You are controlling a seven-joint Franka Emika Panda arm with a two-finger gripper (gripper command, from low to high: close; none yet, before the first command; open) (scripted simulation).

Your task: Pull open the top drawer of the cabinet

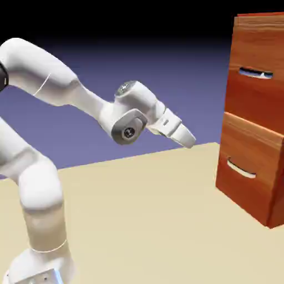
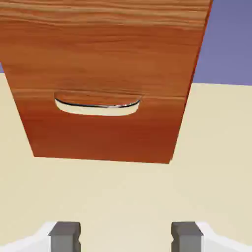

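Here, gripper (image 2: 126, 238) fingers spread, touching nothing; gap between gripper and cabinet (image 1: 252, 122) front edge.

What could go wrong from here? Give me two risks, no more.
The open white tool with grey tips may hook the wrong drawer: its camera shows the curved pale lower handle, not the slim silver upper handle.
In the exterior view, the tool hangs below that upper handle, so reaching straight forward might bump the reddish-brown wooden lower drawer.
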